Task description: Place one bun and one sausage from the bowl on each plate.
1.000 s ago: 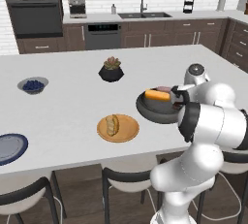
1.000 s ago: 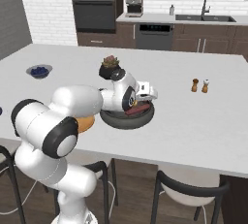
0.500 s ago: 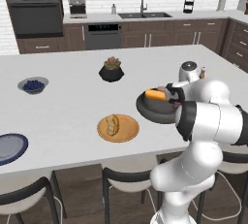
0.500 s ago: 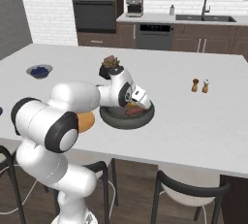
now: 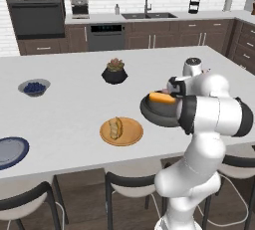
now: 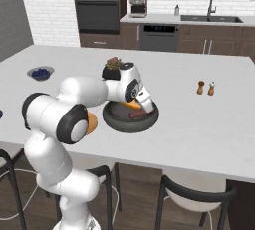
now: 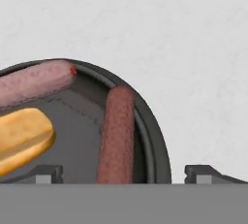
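The dark bowl (image 5: 149, 115) (image 6: 119, 124) sits on the island's right half. Seen from the hand, its rim (image 7: 155, 140) curves around a dark red sausage (image 7: 116, 136), a pinker sausage (image 7: 34, 82) and a bun (image 7: 22, 138). My gripper (image 7: 123, 174) (image 6: 147, 107) hangs open just above the bowl's edge, the dark red sausage lying between its fingertips (image 7: 46, 172). The orange-tan plate (image 5: 130, 137) carries one bun (image 5: 116, 127). At the near left lies the dark blue plate (image 5: 10, 152), bare.
A black plant pot (image 5: 115, 72) stands behind the bowl. A small grey bowl of blueberries (image 5: 34, 87) is at the far left. Salt and pepper shakers (image 6: 205, 88) stand to the right. Stools line the near edge of the island.
My hand has risen a little over the bowl and tilted. The bowl, plates and food have not moved.
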Controlling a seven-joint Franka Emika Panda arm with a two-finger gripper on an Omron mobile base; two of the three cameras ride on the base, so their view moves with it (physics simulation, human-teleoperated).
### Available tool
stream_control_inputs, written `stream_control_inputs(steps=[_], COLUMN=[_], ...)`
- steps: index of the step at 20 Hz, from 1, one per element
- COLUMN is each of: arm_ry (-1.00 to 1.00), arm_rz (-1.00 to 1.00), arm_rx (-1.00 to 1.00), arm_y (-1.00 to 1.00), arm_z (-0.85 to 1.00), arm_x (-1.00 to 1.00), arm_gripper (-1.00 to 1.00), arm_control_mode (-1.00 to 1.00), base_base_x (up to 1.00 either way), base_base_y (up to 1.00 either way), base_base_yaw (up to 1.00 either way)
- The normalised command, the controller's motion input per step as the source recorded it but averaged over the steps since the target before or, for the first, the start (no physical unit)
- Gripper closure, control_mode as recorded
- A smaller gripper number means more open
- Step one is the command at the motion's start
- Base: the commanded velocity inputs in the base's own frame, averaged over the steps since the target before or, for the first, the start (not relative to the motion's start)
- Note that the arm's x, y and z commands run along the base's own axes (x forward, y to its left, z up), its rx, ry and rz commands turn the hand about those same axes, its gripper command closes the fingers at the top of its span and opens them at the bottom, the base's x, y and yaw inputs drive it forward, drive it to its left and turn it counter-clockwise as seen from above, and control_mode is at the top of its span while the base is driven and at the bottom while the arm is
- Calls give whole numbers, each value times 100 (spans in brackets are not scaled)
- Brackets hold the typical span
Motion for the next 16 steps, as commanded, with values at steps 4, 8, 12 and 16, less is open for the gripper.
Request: stream_control_inputs(steps=[4,8,12,16], arm_ry=[0,1,2,2], arm_rz=[-16,-6,-2,0], arm_rx=[6,4,0,0], arm_y=[3,0,0,0], arm_z=[-39,-50,-36,-19], arm_x=[41,25,14,7], arm_gripper=[-100,-100,-100,-100], arm_control_mode=[-100,-100,-100,-100], base_base_x=[0,0,0,0], base_base_y=[0,0,0,0], base_base_yaw=[0,0,0,0])
